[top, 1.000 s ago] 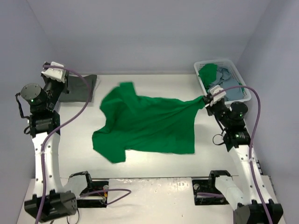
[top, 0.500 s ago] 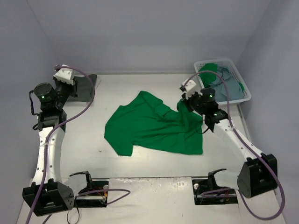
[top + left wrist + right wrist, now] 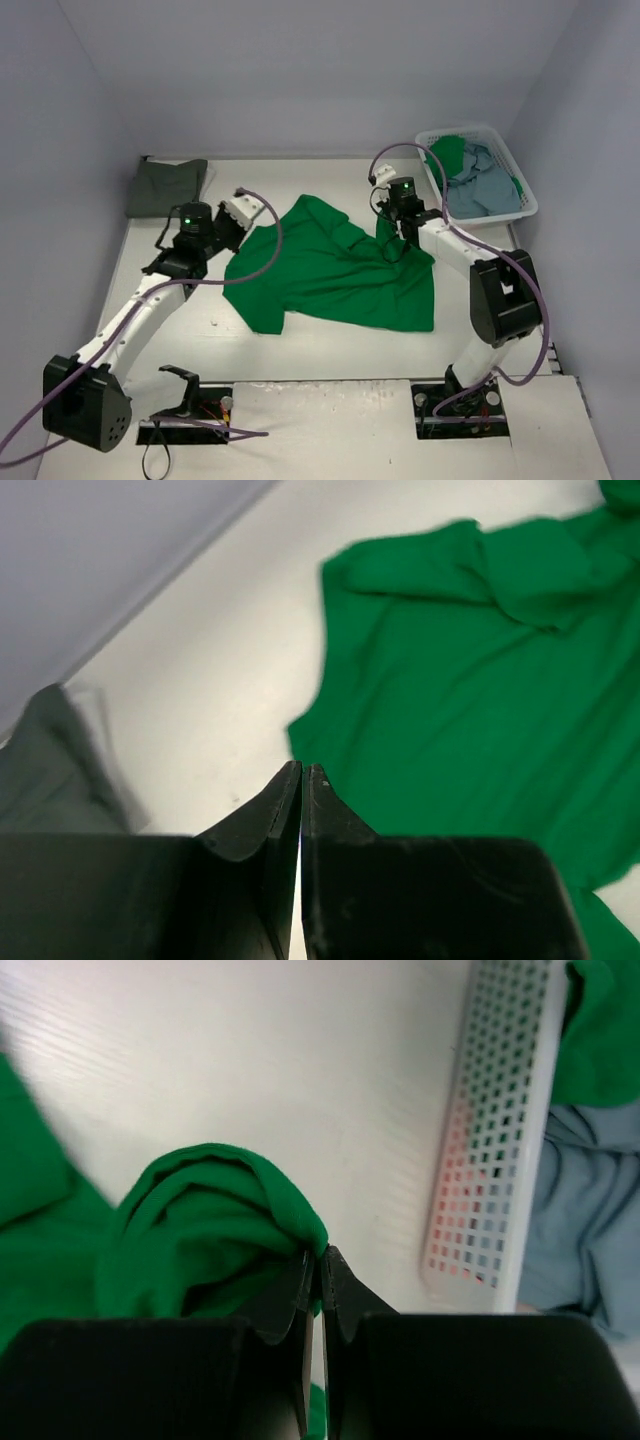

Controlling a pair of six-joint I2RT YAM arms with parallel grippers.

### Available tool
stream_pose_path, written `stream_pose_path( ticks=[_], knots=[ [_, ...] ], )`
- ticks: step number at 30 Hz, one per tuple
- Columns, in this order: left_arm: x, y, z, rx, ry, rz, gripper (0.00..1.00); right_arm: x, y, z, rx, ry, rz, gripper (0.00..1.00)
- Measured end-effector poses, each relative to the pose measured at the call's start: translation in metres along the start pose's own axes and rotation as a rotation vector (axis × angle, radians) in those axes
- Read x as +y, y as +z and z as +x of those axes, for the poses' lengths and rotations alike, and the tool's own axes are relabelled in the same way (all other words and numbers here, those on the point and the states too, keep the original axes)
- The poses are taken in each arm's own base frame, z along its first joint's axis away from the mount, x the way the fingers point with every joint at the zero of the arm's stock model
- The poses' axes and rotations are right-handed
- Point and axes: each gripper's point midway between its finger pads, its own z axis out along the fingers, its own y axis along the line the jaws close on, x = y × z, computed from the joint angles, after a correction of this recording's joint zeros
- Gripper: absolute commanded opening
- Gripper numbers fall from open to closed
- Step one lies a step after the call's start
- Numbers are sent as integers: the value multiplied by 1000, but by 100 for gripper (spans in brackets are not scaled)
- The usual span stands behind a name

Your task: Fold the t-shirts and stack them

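Observation:
A bright green t-shirt [image 3: 340, 272] lies spread and rumpled mid-table. My right gripper [image 3: 394, 226] is shut on a bunched fold at its far right corner; the right wrist view shows the cloth [image 3: 200, 1230] pinched between the jaws [image 3: 318, 1252]. My left gripper [image 3: 238, 226] is shut and empty, over bare table just off the shirt's left edge [image 3: 470, 680]. A folded dark grey-olive t-shirt [image 3: 168, 187] lies at the far left and also shows in the left wrist view [image 3: 50, 770]. Another green t-shirt [image 3: 447, 155] and a light blue one [image 3: 488, 185] sit in the basket. No white shirt shows.
The white plastic basket [image 3: 525, 190] stands at the far right, close behind my right gripper; its perforated wall [image 3: 490, 1140] fills the right of the right wrist view. Walls close the table at the back and sides.
My left arm swung from the far left corner to the green shirt's left edge. My right gripper carried the held corner leftward, away from the basket, and the shirt bunched toward the middle.

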Motion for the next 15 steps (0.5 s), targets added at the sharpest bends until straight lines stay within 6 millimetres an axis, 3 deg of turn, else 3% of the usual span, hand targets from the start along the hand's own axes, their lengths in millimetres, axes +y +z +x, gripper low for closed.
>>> stream_pose_path(
  ticks=[3,7,10,15],
  knots=[
    [-36,16,13,45,58,86,0,-16,10,13,80,-31,112,0],
    [-65,38,38,125,106,179,0,-29,19,26,161,-70,206,0],
    [-75,57,59,203,133,232,0,-35,25,40,224,-102,252,1],
    [-77,88,83,284,170,260,0,-42,44,71,348,-177,308,16]
  ],
)
